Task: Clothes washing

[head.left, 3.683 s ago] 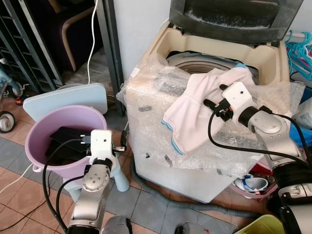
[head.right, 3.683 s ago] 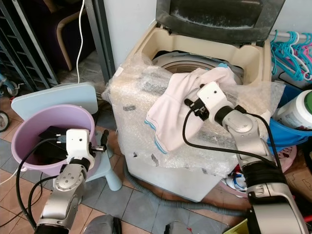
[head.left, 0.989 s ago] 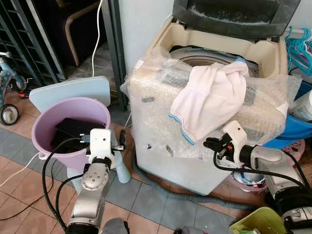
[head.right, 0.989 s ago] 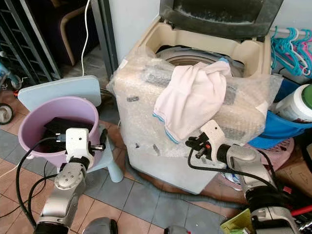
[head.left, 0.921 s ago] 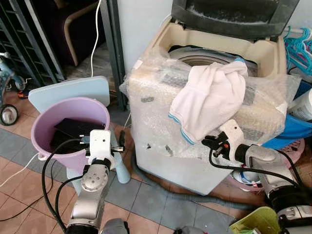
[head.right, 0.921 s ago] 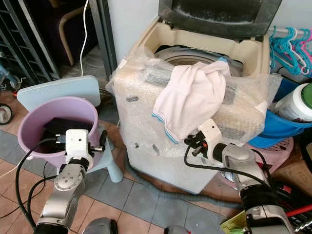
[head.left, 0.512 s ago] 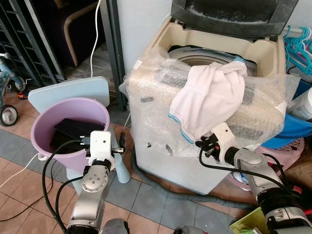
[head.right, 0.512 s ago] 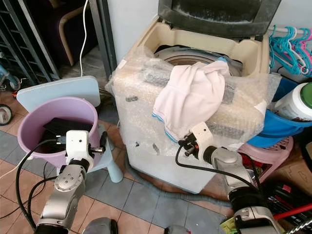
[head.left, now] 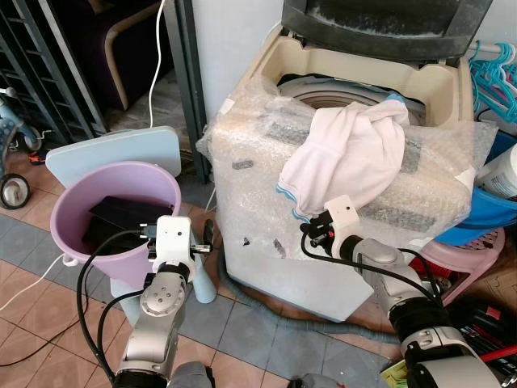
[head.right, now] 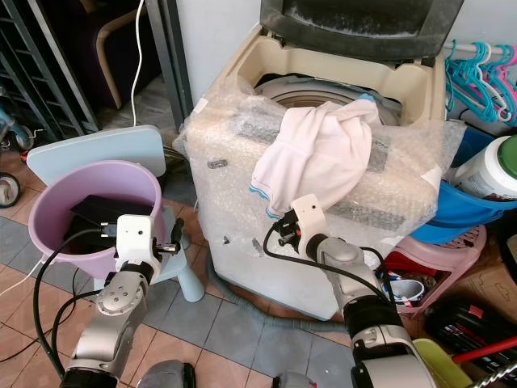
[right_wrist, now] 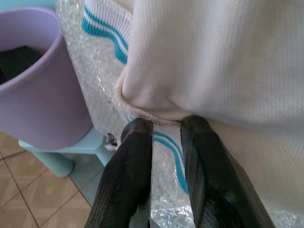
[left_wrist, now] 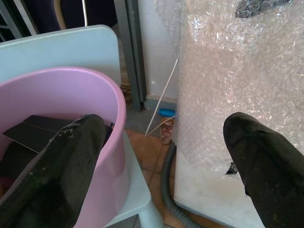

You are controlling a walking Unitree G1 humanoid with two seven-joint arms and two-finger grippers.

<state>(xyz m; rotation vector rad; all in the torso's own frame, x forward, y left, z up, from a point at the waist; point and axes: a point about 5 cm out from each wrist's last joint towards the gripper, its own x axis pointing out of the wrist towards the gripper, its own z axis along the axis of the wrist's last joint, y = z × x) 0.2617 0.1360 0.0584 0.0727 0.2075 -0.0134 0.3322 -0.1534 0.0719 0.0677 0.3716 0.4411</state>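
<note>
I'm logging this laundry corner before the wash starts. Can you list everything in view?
Washing machine: one, cream, bubble-wrapped, lid up, centre.
Garment: one, white with teal stripes, draped over the machine's front rim.
Bucket: one, lilac, on a stool left of the machine.
Dark item: one, black, in the bucket.
Stool: one, pale blue.
Hangers: several, teal and pink, far right.
Jar: one, white, green lid, right.
Basin: one, blue, under the jar.
Left tool: open, beside the bucket.
Right tool: fingers nearly together at the garment's lower hem.
</note>
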